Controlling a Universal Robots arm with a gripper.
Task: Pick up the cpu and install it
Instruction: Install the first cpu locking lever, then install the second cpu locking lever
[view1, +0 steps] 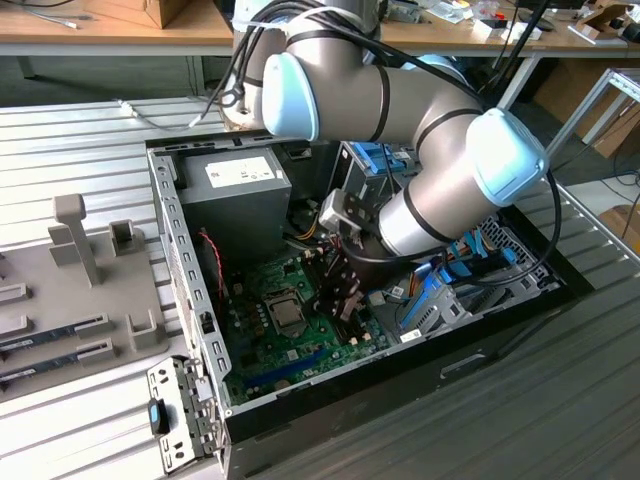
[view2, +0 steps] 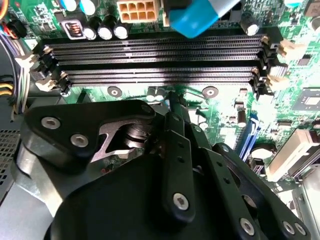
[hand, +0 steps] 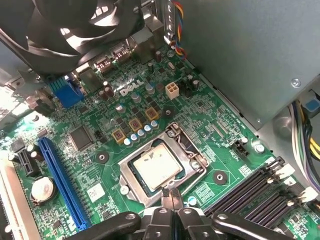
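The cpu (hand: 157, 169) is sitting in its socket just beside the gripper (hand: 170, 193), whose fingertips are seemingly pressed together, holding nothing.

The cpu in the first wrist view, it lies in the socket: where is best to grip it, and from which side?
Probably from straight above, on two opposite edges of the cpu. It lies flat in the socket, whose metal frame surrounds it closely, so a sideways approach looks blocked.

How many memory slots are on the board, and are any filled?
4 memory slots, side by side in one bank beyond the gripper in the second wrist view; all look empty. The gripper hangs near the cpu in its socket.
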